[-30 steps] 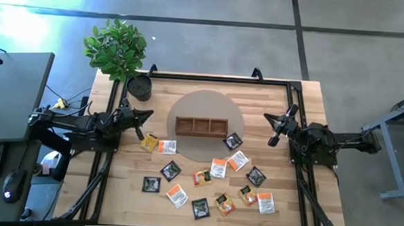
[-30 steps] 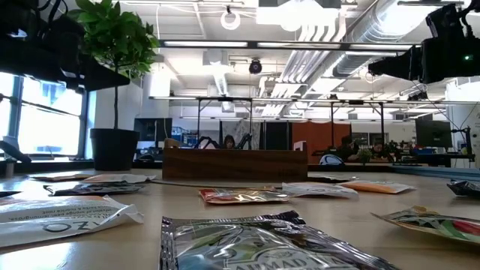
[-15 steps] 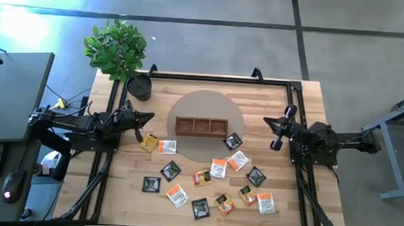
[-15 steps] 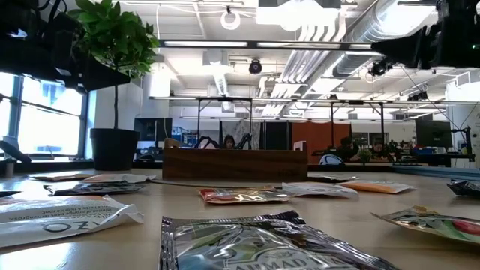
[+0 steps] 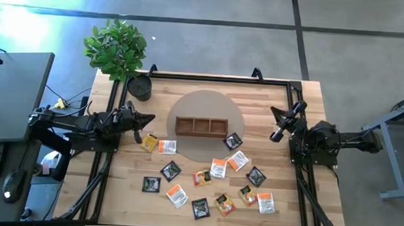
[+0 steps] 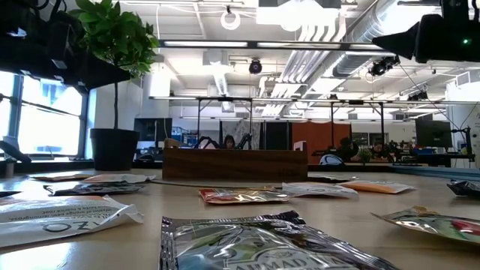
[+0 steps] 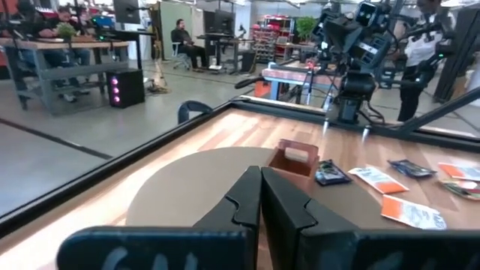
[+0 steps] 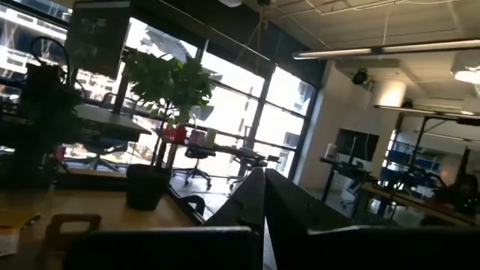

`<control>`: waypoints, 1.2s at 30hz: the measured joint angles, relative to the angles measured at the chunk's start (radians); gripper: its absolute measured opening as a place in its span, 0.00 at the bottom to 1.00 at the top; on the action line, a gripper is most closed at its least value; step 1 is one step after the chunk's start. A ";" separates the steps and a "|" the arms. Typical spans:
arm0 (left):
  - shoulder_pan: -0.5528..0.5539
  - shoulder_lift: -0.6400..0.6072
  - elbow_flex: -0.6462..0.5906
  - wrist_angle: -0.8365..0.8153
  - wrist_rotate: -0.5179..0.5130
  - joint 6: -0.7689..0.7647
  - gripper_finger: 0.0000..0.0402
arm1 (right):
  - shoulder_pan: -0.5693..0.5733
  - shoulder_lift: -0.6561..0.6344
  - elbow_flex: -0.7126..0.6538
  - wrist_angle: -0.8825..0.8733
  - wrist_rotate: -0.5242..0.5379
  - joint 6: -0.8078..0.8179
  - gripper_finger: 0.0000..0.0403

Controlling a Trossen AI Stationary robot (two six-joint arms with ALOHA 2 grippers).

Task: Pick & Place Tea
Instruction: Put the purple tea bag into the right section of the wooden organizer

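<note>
Several small tea packets (image 5: 218,168), black, white-and-orange and yellow, lie flat and scattered over the near half of the table. In the low view they lie close in front, such as a silvery one (image 6: 262,244). A long wooden tray (image 5: 201,126) with three compartments rests on a round tan mat (image 5: 209,103). My left gripper (image 5: 150,116) hovers shut at the table's left side, pointing level toward the tray (image 7: 294,157). My right gripper (image 5: 273,112) hovers shut at the right side, its fingers tipped upward (image 8: 264,174). Neither holds anything.
A potted plant (image 5: 119,50) stands at the far left corner. A black rail (image 5: 218,78) frames the table's far edge and sides. Bare wood lies between the tray and each gripper. People sit at desks in the room beyond the table.
My right gripper has tipped its fingers upward and risen slightly, drawing back a little toward the table's right edge. The packets and the tray have not moved.
</note>
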State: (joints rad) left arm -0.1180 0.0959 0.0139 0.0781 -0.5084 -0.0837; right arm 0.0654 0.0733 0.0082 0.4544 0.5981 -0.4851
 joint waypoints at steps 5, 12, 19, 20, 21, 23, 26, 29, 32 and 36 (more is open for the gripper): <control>0.000 0.000 0.000 0.014 0.005 0.000 0.06 | 0.000 0.050 0.000 -0.010 -0.111 0.112 0.01; 0.000 0.000 0.000 0.114 0.001 0.055 0.20 | -0.001 0.204 0.000 -0.023 -0.174 0.312 0.05; 0.000 0.000 0.032 0.152 -0.008 0.054 0.31 | -0.004 0.383 0.008 -0.014 -0.177 0.475 0.22; 0.000 0.000 0.035 0.158 -0.018 0.055 0.31 | -0.009 0.409 0.009 -0.013 -0.175 0.494 0.25; 0.000 0.000 0.036 0.158 -0.035 0.057 0.31 | -0.016 0.436 0.009 -0.013 -0.173 0.516 0.27; 0.000 0.000 0.036 0.148 -0.066 0.056 0.31 | -0.030 0.491 0.009 -0.014 -0.174 0.568 0.31; 0.000 0.000 0.037 0.148 -0.092 0.056 0.32 | -0.051 0.578 0.010 -0.013 -0.197 0.652 0.34; 0.000 0.000 0.037 0.153 -0.097 0.053 0.32 | -0.061 0.681 0.011 -0.009 -0.225 0.787 0.35; 0.000 0.000 0.039 0.156 -0.108 0.052 0.32 | -0.061 0.798 0.022 -0.008 -0.237 0.883 0.35; 0.000 0.000 0.039 0.156 -0.111 0.047 0.32 | -0.061 0.941 0.062 -0.002 -0.237 0.906 0.33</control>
State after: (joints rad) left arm -0.1177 0.0963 0.0528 0.2337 -0.6199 -0.0370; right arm 0.0044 1.0141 0.0704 0.4529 0.3609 0.4210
